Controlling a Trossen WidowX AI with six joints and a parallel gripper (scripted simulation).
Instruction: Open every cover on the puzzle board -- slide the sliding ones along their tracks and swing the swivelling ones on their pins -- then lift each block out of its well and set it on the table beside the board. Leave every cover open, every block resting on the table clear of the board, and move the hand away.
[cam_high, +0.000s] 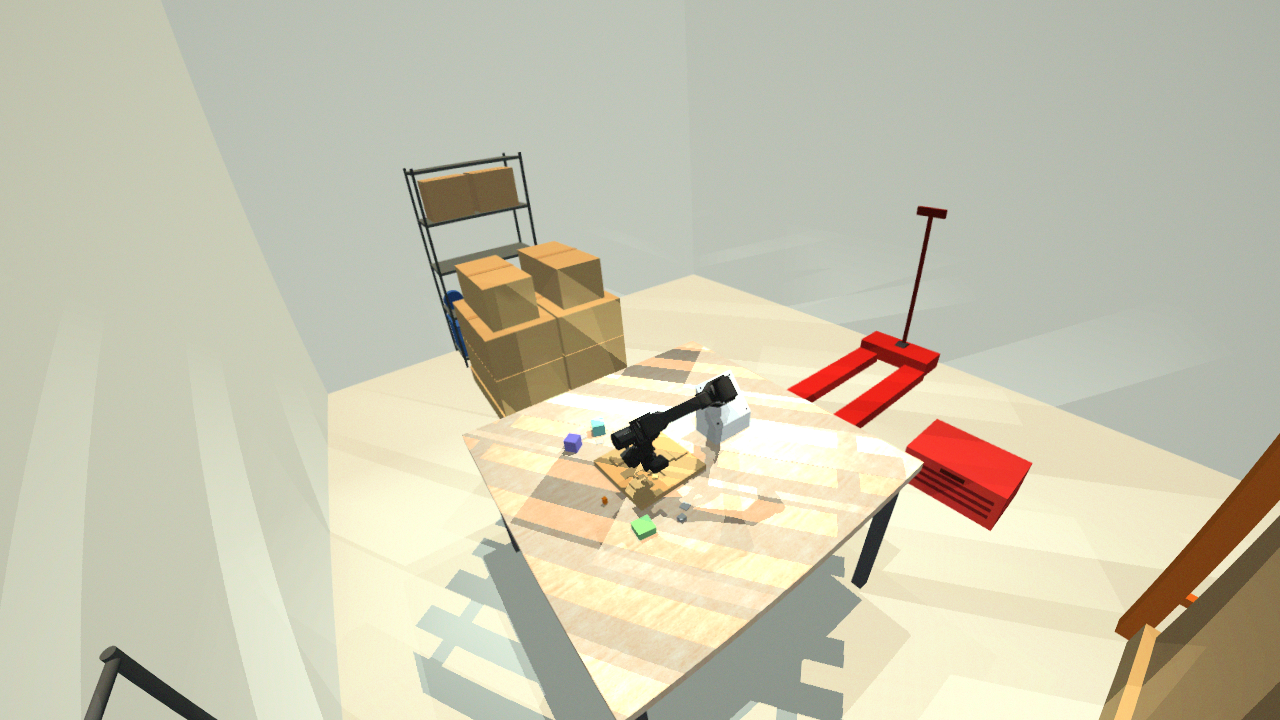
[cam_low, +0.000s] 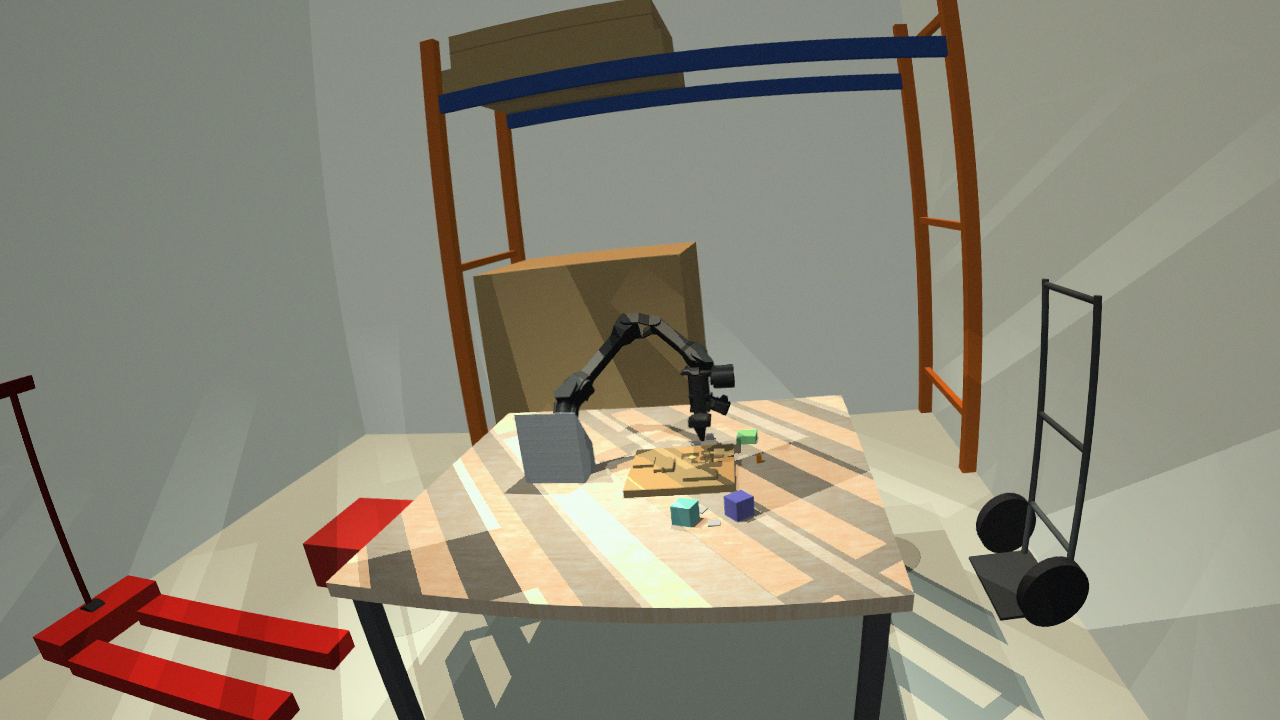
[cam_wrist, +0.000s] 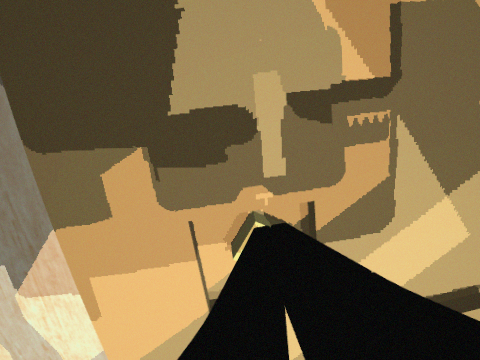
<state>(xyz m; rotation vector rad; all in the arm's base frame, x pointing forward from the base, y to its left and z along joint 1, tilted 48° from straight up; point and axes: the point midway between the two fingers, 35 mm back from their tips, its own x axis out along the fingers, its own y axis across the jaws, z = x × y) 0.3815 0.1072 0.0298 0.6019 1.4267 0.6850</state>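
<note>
Top view: bright, washed nearly white on the tabletop (cam_high: 716, 573) near the arm's base; I lose detail there. Striped light and shade cross the tabletop and floor. Exterior view: dimmer, walls grey, the near table edge (cam_low: 626, 613) bowed by the lens, upright posts bending towards the sides. Source of light outside my views. Wrist view: hard-edged, stair-stepped shadows over the board (cam_wrist: 145, 300), faint grain, fingers reduced to flat black, their surface detail unreadable to me.
</note>
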